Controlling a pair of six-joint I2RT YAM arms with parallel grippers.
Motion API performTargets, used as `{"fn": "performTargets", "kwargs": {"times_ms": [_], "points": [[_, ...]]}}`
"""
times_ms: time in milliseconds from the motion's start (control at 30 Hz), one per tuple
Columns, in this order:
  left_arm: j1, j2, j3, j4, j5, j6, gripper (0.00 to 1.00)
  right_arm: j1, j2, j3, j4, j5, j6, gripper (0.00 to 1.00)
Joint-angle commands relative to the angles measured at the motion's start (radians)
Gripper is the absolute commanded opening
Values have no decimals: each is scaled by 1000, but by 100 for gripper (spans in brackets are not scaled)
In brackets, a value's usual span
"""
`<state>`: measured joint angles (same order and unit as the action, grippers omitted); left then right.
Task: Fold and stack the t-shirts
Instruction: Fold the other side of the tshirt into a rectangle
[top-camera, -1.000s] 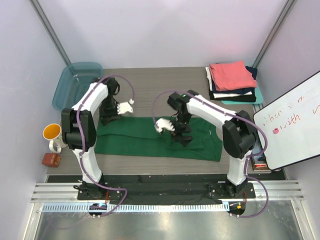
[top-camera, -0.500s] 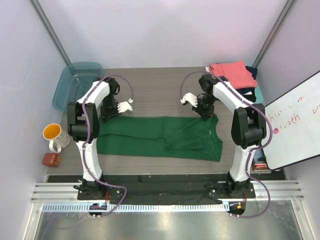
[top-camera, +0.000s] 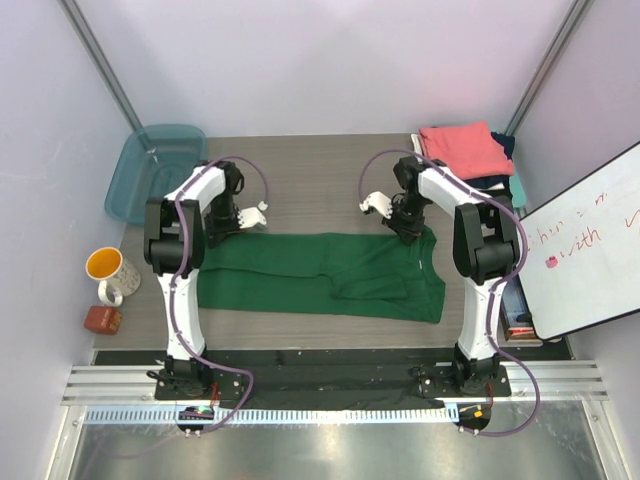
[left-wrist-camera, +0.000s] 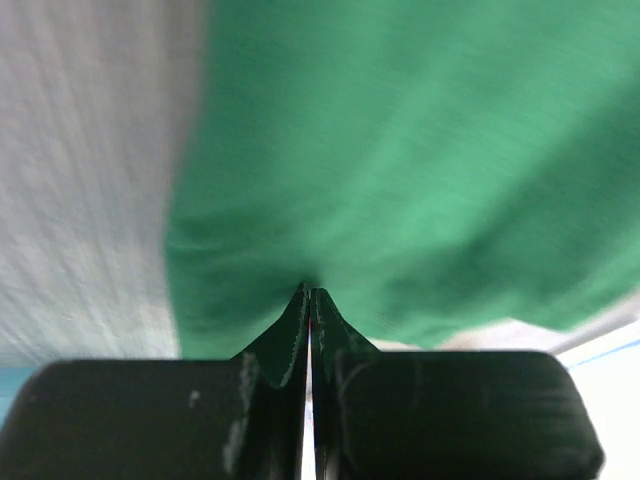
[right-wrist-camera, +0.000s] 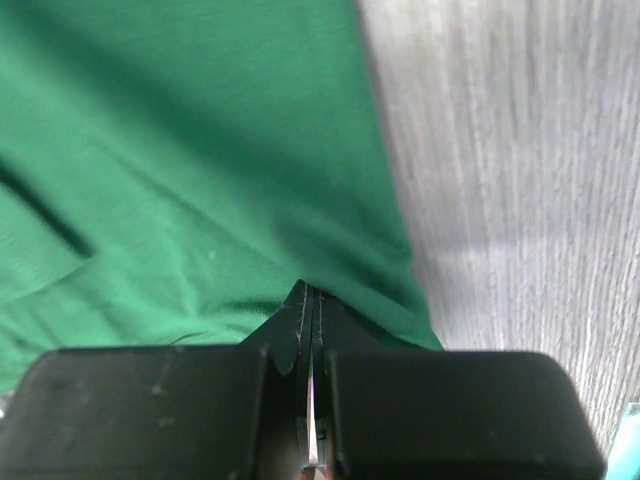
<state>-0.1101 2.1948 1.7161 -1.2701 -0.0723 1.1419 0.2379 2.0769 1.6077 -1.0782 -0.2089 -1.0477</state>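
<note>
Cloth fills both wrist views: the green shirt (top-camera: 320, 278) lies spread as a wide band across the middle of the worktop (top-camera: 310, 170), long side running left to right in the overhead frame. At the band's upper left corner the left claw (top-camera: 222, 234) points down, and in its wrist view the left claw (left-wrist-camera: 310, 300) has its jaws pressed together with a pucker of green fabric pinched at the tips, bare worktop on the left of that frame. At the band's upper right edge the right claw (top-camera: 408, 232) also points down; in its wrist view the right claw (right-wrist-camera: 308, 296) is likewise closed, gripping a fold of the shirt's edge, with wood grain on the right. A stack (top-camera: 462, 152) of folded shirts, coral on top, sits at the upper right. A teal tub (top-camera: 150, 165) sits at the upper left, a mug (top-camera: 105, 268) at the left edge, a whiteboard (top-camera: 585, 245) at the right
</note>
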Motion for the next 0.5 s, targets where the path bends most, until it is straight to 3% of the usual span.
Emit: {"fn": "performTargets", "kwargs": {"times_ms": [0, 467], "points": [[-2, 28, 23, 95, -64, -39, 0, -11, 17, 3, 104, 63, 41, 1], [0, 123, -7, 354, -310, -152, 0, -55, 110, 73, 423, 266, 55, 1]]}}
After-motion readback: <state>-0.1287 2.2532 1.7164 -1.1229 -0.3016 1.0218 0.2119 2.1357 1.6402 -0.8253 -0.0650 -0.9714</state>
